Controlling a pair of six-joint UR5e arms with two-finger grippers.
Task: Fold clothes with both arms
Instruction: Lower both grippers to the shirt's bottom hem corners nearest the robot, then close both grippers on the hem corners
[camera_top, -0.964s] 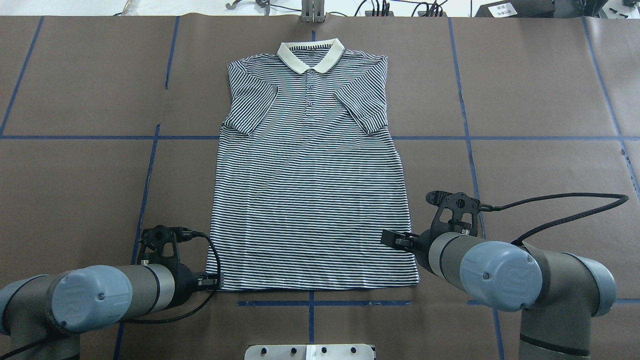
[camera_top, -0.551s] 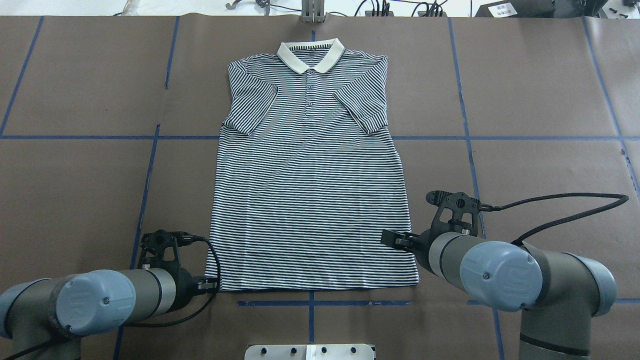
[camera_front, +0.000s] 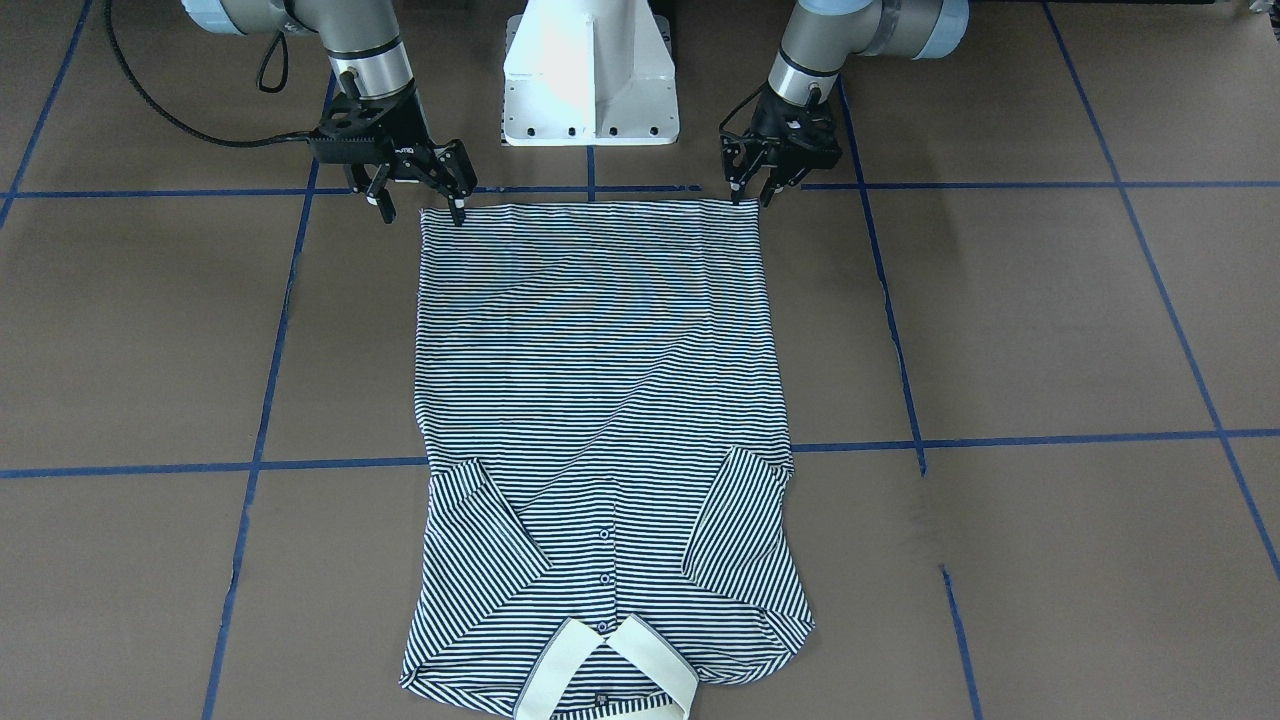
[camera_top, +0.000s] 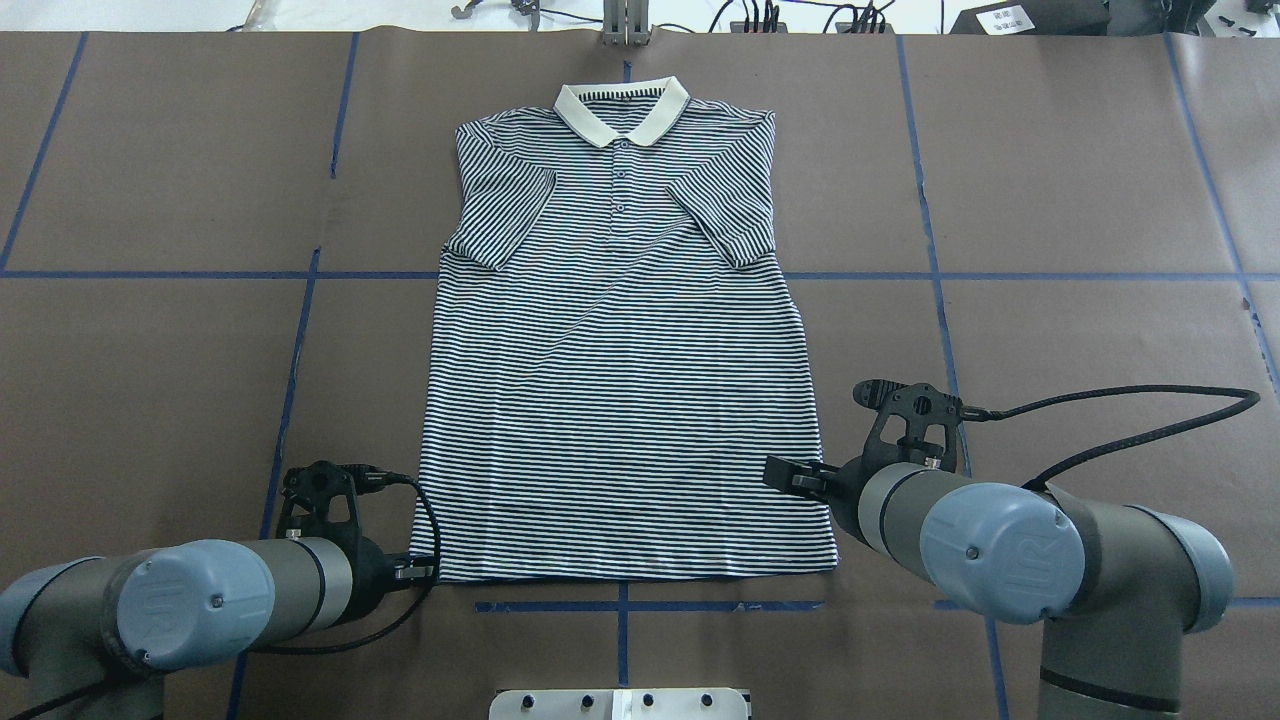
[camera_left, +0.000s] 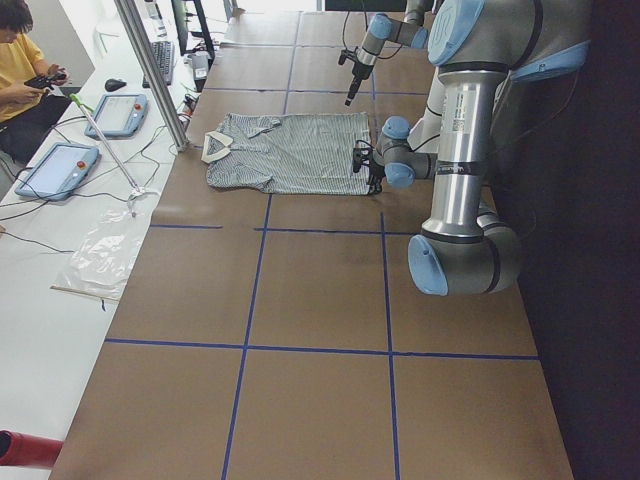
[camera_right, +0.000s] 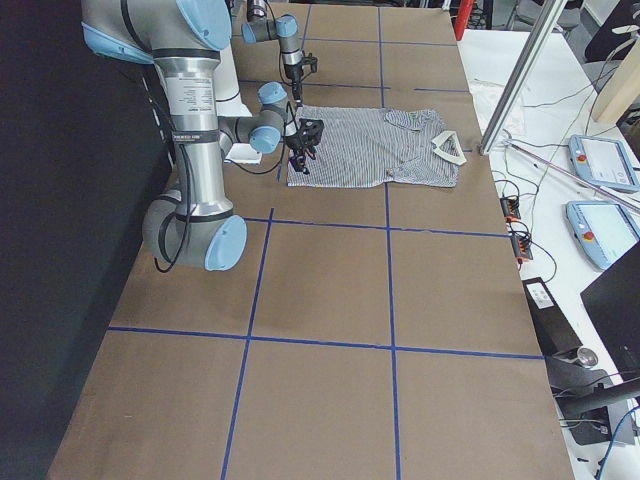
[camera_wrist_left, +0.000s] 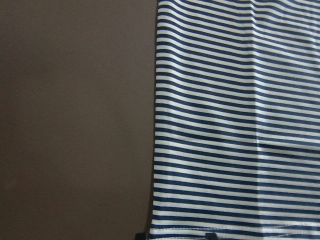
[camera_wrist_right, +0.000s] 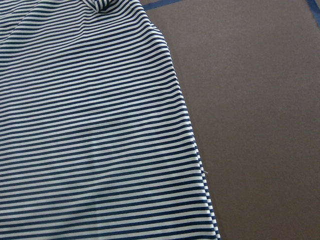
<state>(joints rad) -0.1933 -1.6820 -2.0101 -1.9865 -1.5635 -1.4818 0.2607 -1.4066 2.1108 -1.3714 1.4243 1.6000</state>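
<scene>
Bench note: the polo shirt (camera_top: 620, 400) lay flat and face up on the brown table cover (camera_top: 150, 380). Its cream collar (camera_top: 622, 108) was on the side far from my base. The hem was nearest me, just beyond a blue tape line (camera_top: 650, 606). Its 2 sleeves (camera_top: 500, 215) were folded inward over the chest, and the placket was buttoned.

My left gripper (camera_front: 750, 196) hung at the hem corner on my left with its jaws apart. In the left wrist view the hem ran along the bottom edge, with 2 dark fingertips (camera_wrist_left: 212, 235) just showing below it. The shirt's side edge ran straight up the frame beside bare brown cover.

My right gripper (camera_front: 422, 212) hung at the opposite hem corner with its jaws spread wide. 1 fingertip (camera_front: 459, 212) sat at the corner itself and the other was out over bare cover. I could not tell whether either tip touched the cloth. The right wrist view showed the striped body with its side edge slanting down to the hem, and brown cover beside it.

From overhead, both forearms lay low on either side of the hem.
</scene>
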